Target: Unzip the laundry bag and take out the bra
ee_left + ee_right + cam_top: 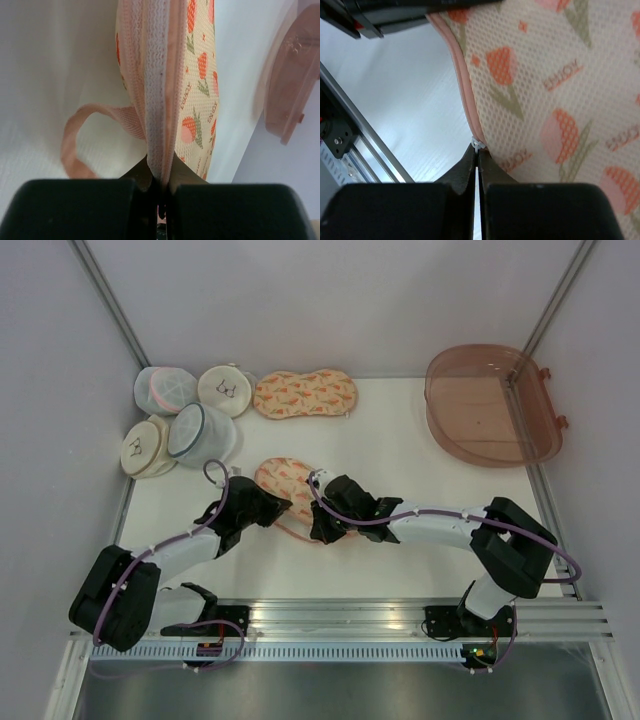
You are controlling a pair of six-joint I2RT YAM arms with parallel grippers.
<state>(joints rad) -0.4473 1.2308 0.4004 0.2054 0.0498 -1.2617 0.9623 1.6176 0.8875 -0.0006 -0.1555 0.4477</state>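
Observation:
The peach laundry bag (285,478) with orange print lies on the table between my two grippers. My left gripper (272,508) is shut on the bag's pink zipper edge (159,100), with a pink loop strap (75,135) hanging to the left. My right gripper (322,525) is shut on the small white zipper pull (478,145) at the bag's pink edging (465,85); the printed mesh (560,90) fills that view. The bra is hidden.
A second peach case (305,394) lies at the back. Several round white mesh pouches (185,415) sit at the back left. A brown plastic lidded tub (490,405) stands at the back right. The metal rail (400,615) runs along the near edge.

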